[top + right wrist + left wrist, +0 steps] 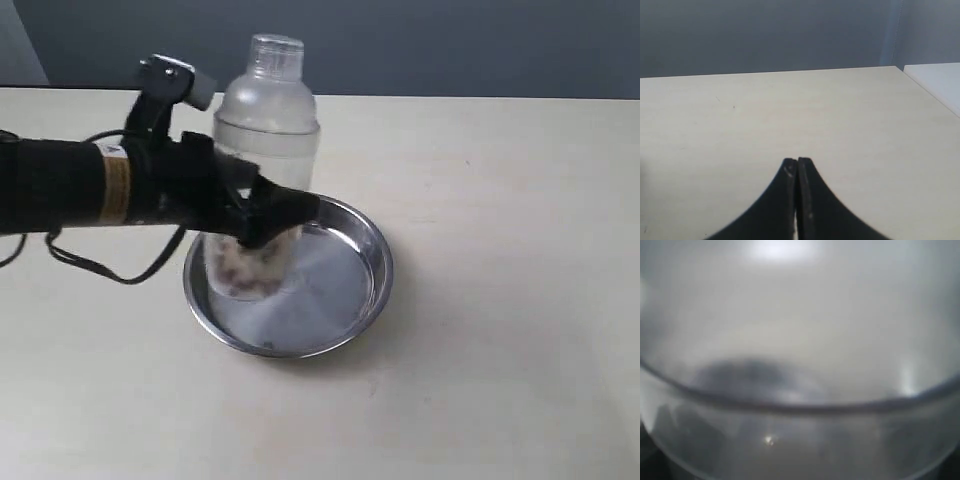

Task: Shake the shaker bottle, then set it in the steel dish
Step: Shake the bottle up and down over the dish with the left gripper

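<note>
Exterior view: steel dish (332, 292) on pale table (500, 350), grey wall (450, 45) behind.

Pale beige matte table (500, 350). Steel dish (335, 290) sits flat on it, left of centre in exterior view.

Background's pretty plain tbh. It's a pale cream tabletop (500, 330), matte with a faint wood-grain look, and there are a few tiny dark specks (467, 161) on it. Behind the far edge there's a flat dark blue-grey wall (450, 45), and in the top left corner of the exterior view a lighter grey panel (20, 40) meets it at a slant. The right wrist view shows the same table and wall, plus a paler vertical strip (894, 30) in the wall and a separate white surface (940, 85) just beside the table's side edge
</note>
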{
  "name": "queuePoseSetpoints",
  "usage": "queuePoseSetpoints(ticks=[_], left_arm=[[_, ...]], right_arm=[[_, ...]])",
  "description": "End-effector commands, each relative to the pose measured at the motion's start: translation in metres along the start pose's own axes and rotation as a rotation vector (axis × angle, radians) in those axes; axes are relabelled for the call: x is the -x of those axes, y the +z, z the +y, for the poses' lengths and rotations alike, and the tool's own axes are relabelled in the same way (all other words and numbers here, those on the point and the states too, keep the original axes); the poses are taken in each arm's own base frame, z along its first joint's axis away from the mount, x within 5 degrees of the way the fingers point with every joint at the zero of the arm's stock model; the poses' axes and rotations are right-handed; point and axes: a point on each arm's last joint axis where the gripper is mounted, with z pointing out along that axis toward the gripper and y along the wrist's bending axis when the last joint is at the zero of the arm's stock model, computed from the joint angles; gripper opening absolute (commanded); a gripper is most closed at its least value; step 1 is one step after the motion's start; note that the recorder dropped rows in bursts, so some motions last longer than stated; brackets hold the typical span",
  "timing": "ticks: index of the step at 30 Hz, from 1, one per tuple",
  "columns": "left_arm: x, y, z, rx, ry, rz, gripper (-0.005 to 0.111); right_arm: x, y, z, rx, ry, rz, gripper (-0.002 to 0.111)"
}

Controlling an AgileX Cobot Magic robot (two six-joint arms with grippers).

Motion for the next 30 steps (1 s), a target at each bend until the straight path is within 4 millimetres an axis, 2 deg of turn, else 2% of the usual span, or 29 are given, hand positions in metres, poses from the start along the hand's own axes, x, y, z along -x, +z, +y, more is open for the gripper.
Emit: queuePoseSetpoints(ticks=[1,3,4,6,7,8,10,12,14,16,18,20,21,22,24,25,26,29,30], left_arm=[[0.026,0.006,0.018,0.093,-0.001,-0.227,0.0],[0.019,0.023,0.019,0.012,-0.143,-0.186,0.0],[0.012,0.023,0.016,-0.041,-0.162,-0.105,0.0],[0.011,0.004,-0.003,-0.218,-0.17,-0.004,0.0],[0.014,-0.006,-0.014,-0.253,-0.113,-0.027,0.0],[0.019,-0.011,-0.019,-0.217,-0.022,-0.08,0.0],[0.025,-0.004,-0.015,0.01,0.085,-0.151,0.0],[0.025,0.013,0.002,0.137,0.023,-0.152,0.0],[0.024,0.018,0.003,0.075,-0.042,-0.167,0.0],[0.022,0.012,-0.012,-0.074,-0.048,-0.105,0.0],[0.02,0.005,-0.025,-0.135,0.026,-0.071,0.0],[0.02,0.012,-0.019,-0.02,0.151,-0.108,0.0],[0.02,0.019,-0.01,0.052,0.146,-0.14,0.0],[0.019,0.025,-0.002,0.098,0.069,-0.171,0.0],[0.01,0.031,0.004,0.108,-0.018,-0.16,0.0],[0.01,0.031,0.001,0.076,-0.005,-0.163,0.0],[0.014,0.03,-0.003,0.04,0.015,-0.186,0.0],[0.052,0.009,-0.016,0.027,0.087,-0.304,0.0],[0.05,0.008,-0.018,0.05,0.13,-0.253,0.0]], right_arm=[[0.001,0.0,0.0,-0.004,0.0,-0.017,-0.001],[0.001,0.0,0.0,-0.004,0.0,-0.017,-0.001],[0.001,0.0,0.0,-0.004,0.0,-0.017,-0.001],[0.001,0.0,0.0,-0.004,0.0,-0.017,-0.001],[0.001,0.0,0.0,-0.004,0.0,-0.017,-0.001],[0.001,0.0,0.0,-0.004,0.0,-0.017,-0.001],[0.001,0.0,0.0,-0.004,0.0,-0.017,-0.001],[0.001,0.0,0.0,-0.004,0.0,-0.017,-0.001],[0.001,0.0,0.0,-0.004,0.0,-0.017,-0.001],[0.001,0.0,0.0,-0.004,0.0,-0.017,-0.001],[0.001,0.0,0.0,-0.004,0.0,-0.017,-0.001],[0.001,0.0,0.0,-0.004,0.0,-0.017,-0.001],[0.001,0.0,0.0,-0.004,0.0,-0.017,-0.001],[0.001,0.0,0.0,-0.004,0.0,-0.017,-0.001],[0.001,0.0,0.0,-0.004,0.0,-0.017,-0.001],[0.001,0.0,0.0,-0.004,0.0,-0.017,-0.001],[0.001,0.0,0.0,-0.004,0.0,-0.017,-0.001],[0.001,0.0,0.0,-0.004,0.0,-0.017,-0.001],[0.001,0.0,0.0,-0.004,0.0,-0.017,-0.001]])
